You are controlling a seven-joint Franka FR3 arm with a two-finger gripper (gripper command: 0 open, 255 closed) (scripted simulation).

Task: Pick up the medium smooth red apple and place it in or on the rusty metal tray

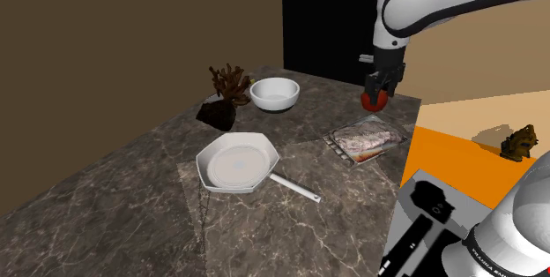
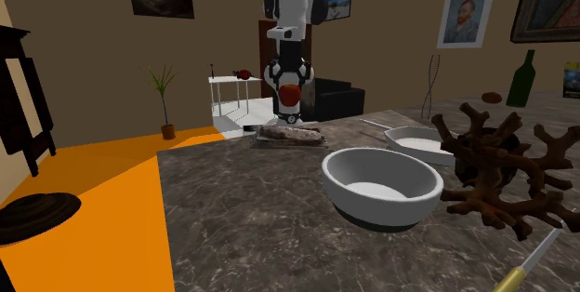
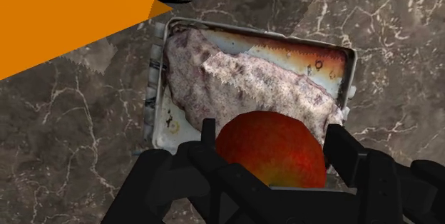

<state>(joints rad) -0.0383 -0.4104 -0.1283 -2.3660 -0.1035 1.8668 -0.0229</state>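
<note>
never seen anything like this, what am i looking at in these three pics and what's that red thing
It is a simulated white robot arm on a stand beside a dark marble counter. One picture looks from beside the stand, one faces the arm across the counter, and one comes from a camera on the hand. Its black gripper is shut on a red apple, held in the air above a rusty tray. Also on the counter: a white pan, a white bowl and a brown branchy ornament.
</note>
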